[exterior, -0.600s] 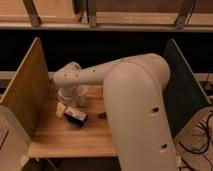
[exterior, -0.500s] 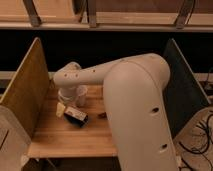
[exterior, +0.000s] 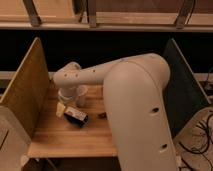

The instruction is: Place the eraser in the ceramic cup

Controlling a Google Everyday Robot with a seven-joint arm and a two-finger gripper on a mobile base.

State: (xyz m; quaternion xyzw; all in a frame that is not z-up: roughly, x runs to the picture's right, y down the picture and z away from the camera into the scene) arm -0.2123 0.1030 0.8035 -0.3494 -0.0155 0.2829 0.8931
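The eraser is a small pale cream block lying on the wooden table at the left. The ceramic cup is a small white cup standing just behind and to the right of it. My gripper hangs down from the wrist between the two, directly above the eraser's far end and close beside the cup's left side. The arm covers part of the cup.
A white box with a dark blue pad lies right of the eraser. A small dark object lies near my arm. A wooden side panel bounds the left, a dark panel the right. My big arm covers the table's right half.
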